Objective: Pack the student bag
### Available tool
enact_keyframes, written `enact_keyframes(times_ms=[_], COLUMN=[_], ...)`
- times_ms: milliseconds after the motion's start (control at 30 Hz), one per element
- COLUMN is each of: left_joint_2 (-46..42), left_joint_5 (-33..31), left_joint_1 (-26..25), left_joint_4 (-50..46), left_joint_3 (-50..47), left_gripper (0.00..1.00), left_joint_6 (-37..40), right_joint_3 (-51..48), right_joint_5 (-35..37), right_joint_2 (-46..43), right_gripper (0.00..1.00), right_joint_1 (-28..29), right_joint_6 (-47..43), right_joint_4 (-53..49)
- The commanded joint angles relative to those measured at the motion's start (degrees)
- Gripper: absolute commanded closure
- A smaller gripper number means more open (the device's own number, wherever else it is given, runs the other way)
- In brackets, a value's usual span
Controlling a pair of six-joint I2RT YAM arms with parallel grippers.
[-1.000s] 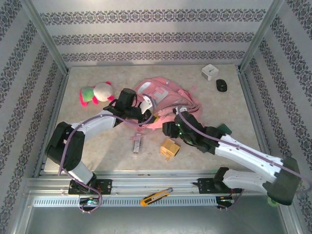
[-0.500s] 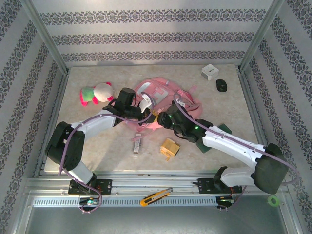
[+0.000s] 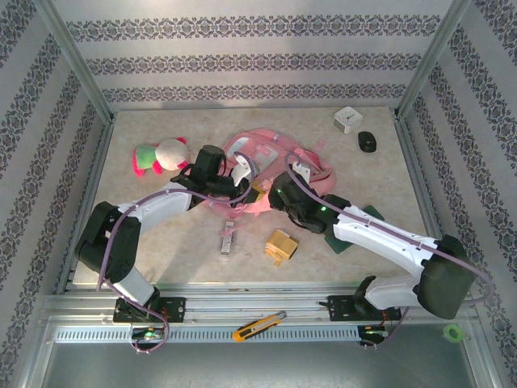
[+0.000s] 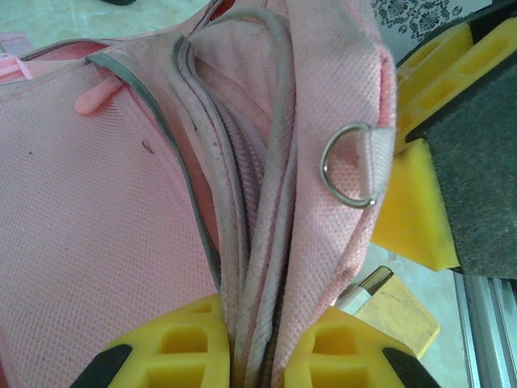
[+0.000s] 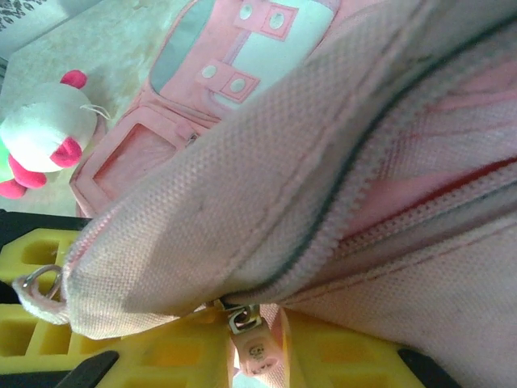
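The student bag is a pink backpack lying in the middle of the table. My left gripper holds its near edge. In the left wrist view, the left gripper is shut on a bunch of pink fabric folds, next to a metal D-ring. My right gripper sits against the same edge, just right of the left one. In the right wrist view its yellow fingers close round the pink zipper pull at the end of the bag's zipper.
A pink, green and white plush toy lies left of the bag. A white cube and a black object sit at the back right. A yellow wooden block, a small pink item and a dark green pad lie near.
My right arm has shifted a little at the bag's edge, and its jaws have narrowed onto the zipper pull. The left gripper has kept its hold.
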Motion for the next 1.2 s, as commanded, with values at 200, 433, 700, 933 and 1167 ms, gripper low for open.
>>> enact_keyframes(times_ms=[200, 433, 700, 933, 1167], left_joint_2=[-0.6, -1.0, -1.0, -1.2, -1.5], left_joint_5=[6.1, 5.8, 5.7, 5.3, -2.3], left_joint_1=[0.0, 0.0, 0.0, 0.0, 0.2], left_joint_4=[-0.9, -1.9, -1.9, -2.3, -14.0], left_joint_3=[0.9, 1.1, 1.1, 1.1, 3.5], left_gripper=[1.00, 1.00, 1.00, 1.00, 1.00], left_joint_6=[-4.0, -3.4, -3.3, -2.3, 9.2], right_joint_3=[5.8, 7.2, 6.2, 4.7, 2.9], right_joint_5=[9.8, 15.8, 12.6, 6.3, -3.4], right_joint_2=[5.0, 5.1, 5.5, 6.1, -1.7], right_gripper=[0.70, 0.78, 0.72, 0.86, 1.00], right_joint_1=[0.6, 0.9, 0.6, -0.7, -2.7], right_joint_6=[-2.7, -2.3, -5.3, -8.9, -18.0], right_joint_4=[-7.5, -13.8, -8.0, -0.9, -3.3])
